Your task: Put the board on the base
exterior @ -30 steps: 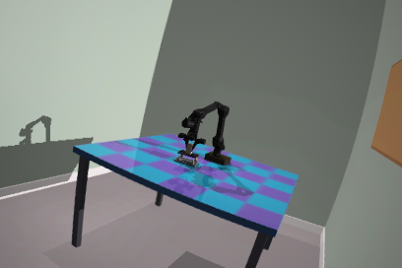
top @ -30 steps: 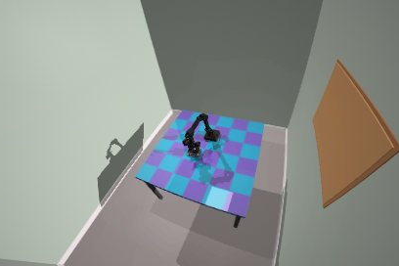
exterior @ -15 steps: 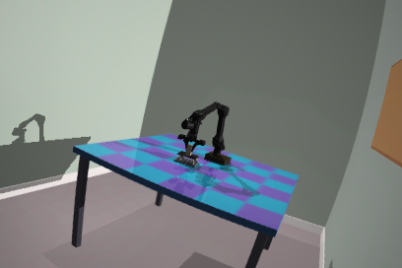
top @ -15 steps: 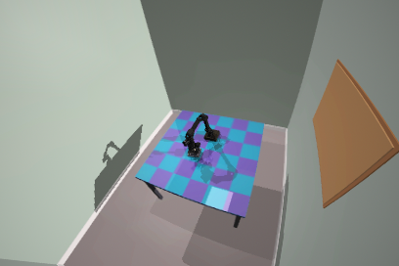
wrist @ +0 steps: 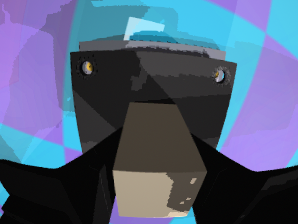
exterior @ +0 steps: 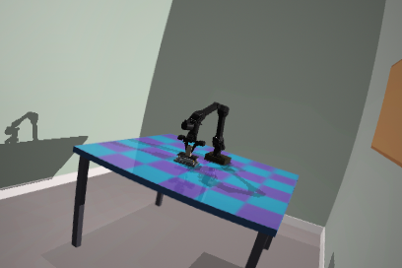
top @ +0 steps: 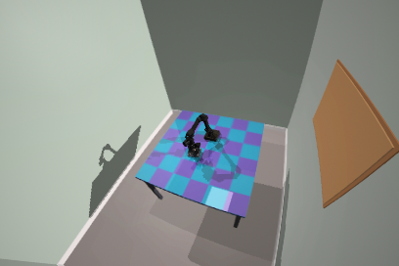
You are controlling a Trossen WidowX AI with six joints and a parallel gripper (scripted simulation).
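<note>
Board (wrist: 107, 92) over base (wrist: 150, 46), far-edge pins showing thru holes; tool (top: 194, 145) (exterior: 189, 146) (wrist: 153, 135) part-open, clamped on handle (wrist: 150, 137).

1 arm (top: 202, 118) (exterior: 217, 106), 1 table (top: 188, 168) (exterior: 160, 172), 1 board (wrist: 175, 82), 1 handle (wrist: 159, 140), 1 base (wrist: 220, 54); 2 board holes visible, gold in both.

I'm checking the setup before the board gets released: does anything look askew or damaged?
Nothing looks damaged. In the wrist view, a strip of the grey base shows past the black board's far edge, yet gold shows in both visible holes, so I can't call it misaligned.
</note>
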